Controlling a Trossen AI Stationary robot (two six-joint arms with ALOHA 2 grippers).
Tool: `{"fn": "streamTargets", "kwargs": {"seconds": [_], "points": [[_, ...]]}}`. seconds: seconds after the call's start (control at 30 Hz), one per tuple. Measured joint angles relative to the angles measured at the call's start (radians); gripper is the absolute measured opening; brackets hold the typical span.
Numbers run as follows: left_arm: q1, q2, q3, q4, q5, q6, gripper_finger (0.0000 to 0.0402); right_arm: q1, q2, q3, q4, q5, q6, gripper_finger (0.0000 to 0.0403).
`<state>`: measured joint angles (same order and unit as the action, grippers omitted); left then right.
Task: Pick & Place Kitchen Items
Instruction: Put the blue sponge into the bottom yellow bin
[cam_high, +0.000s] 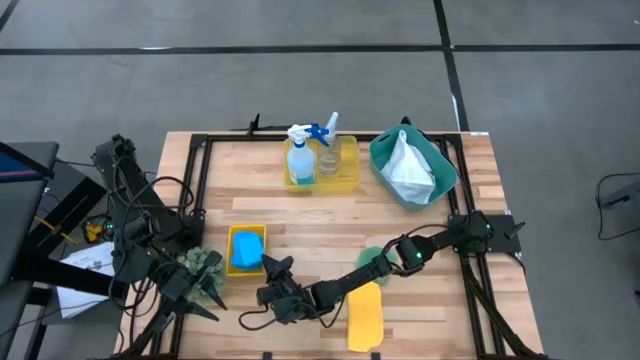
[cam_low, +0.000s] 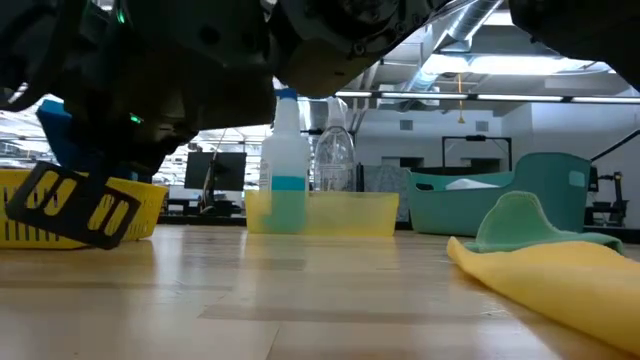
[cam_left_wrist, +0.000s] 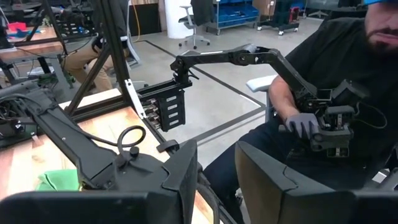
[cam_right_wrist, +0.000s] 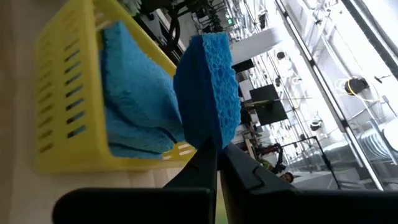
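My right gripper (cam_right_wrist: 214, 155) reaches level across the near part of the table (cam_high: 330, 215) and is shut on a blue sponge (cam_right_wrist: 208, 87), right at a small yellow tray (cam_high: 232, 236). Another blue sponge (cam_right_wrist: 134, 99) lies inside that tray. My left gripper (cam_left_wrist: 217, 180) is open and holds nothing. It stands near the table's near-left corner, beside a spiky green ball (cam_high: 202, 266). A yellow cloth (cam_high: 365, 316) and a green cloth (cam_high: 372, 260) lie flat on the near part of the table. My right gripper pinches the blue sponge by one narrow edge (cam_right_wrist: 210, 138) between its two fingers. The fingers come about level from the table's near right. The sponge sticks out beyond the fingertips, over the yellow tray's right rim, beside the sponge that lies inside.
At the back, a long yellow tray (cam_high: 348, 176) holds a blue-liquid spray bottle (cam_high: 300, 160) and a clear bottle (cam_high: 327, 158). A teal bin (cam_high: 384, 160) with a white cloth (cam_high: 410, 165) stands at the back right. A person (cam_left_wrist: 323, 93) sits beyond the table's edge.
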<state>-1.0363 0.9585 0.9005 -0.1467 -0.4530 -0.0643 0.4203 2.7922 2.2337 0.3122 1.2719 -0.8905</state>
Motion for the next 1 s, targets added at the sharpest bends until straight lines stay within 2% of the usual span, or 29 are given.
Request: {"fn": "streamTargets", "kwargs": {"seconds": [0.17, 0.37, 0.57, 1.0], "points": [[0.001, 0.0, 0.0, 0.0, 0.0, 0.0, 0.0104, -0.017, 0.0, 0.0, -0.006, -0.038, 0.001, 0.0], [0.001, 0.0, 0.0, -0.001, 0.0, 0.0, 0.0104, -0.03, 0.0, 0.0, -0.013, -0.037, 0.001, 0.0], [0.001, 0.0, 0.0, -0.003, 0.001, 0.0, 0.0104, -0.037, 0.0, 0.0, -0.012, 0.012, 0.001, 0.0], [0.001, 0.0, 0.0, -0.003, 0.001, 0.0, 0.0104, -0.039, 0.0, 0.0, 0.009, -0.022, 0.001, 0.0]]}}
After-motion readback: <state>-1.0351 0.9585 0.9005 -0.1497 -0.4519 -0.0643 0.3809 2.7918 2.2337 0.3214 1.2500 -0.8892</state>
